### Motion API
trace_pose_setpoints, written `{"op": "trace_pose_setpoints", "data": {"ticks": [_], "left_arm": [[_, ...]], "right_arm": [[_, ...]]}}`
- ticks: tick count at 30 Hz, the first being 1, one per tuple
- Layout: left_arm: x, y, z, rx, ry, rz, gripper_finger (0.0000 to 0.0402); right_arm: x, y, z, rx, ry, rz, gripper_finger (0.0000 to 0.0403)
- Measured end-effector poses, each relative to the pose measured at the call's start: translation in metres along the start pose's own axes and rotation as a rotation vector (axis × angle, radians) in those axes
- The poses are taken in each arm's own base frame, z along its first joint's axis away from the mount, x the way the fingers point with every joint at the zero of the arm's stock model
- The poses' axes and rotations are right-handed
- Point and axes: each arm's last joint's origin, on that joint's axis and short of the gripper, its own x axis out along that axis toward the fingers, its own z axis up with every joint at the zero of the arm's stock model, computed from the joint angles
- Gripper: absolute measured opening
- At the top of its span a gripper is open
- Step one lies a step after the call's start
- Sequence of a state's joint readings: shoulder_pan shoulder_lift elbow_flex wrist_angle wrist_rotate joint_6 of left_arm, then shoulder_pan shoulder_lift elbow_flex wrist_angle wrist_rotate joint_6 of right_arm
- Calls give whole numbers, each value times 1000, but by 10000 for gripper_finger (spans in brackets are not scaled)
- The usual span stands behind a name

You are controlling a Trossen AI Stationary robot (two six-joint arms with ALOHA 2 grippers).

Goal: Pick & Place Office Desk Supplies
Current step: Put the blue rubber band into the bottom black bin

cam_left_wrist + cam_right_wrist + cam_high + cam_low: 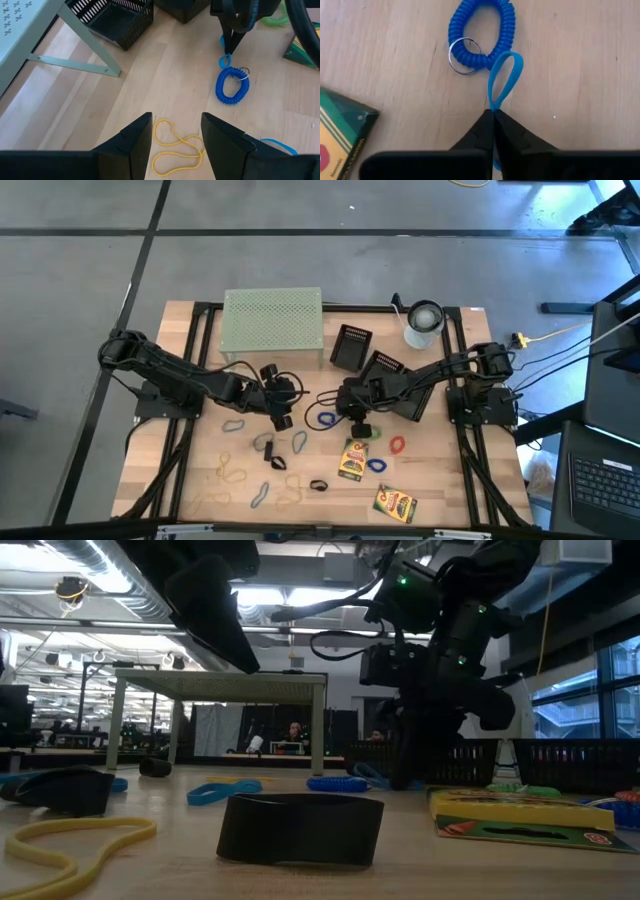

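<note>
the right gripper [493, 117], pinched shut on a blue rubber band [504, 80] near the table's [440, 470] middle, makes an early pick, while most supplies lie loose toward the front edge.

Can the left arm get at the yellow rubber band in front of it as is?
Probably yes. The left tool is open right over the yellow rubber band, with bare wood around it; the right tool is busy farther off.

The worktop [430, 470] is evenly and brightly lit from overhead with only soft shadows, while in the low view ceiling lights [265, 595] are seen glaring and the nearest black band [300, 828] is blurred.
</note>
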State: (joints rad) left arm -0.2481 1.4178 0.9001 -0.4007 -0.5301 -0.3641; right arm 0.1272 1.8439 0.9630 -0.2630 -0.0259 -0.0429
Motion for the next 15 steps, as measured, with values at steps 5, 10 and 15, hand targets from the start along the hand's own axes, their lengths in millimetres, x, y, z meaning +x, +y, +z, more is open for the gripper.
{"op": "trace_pose_setpoints", "data": {"ticks": [5, 10, 15], "left_arm": [[0, 0, 0, 0, 0, 0, 164], [0, 0, 0, 0, 0, 0, 164], [0, 0, 0, -12, -2, -1, 164]], "right_arm": [[-3, 0, 5, -2, 10, -6, 5], [-20, -1, 17, -6, 72, -54, 2], [-45, -4, 33, -5, 49, -143, 1]]}}
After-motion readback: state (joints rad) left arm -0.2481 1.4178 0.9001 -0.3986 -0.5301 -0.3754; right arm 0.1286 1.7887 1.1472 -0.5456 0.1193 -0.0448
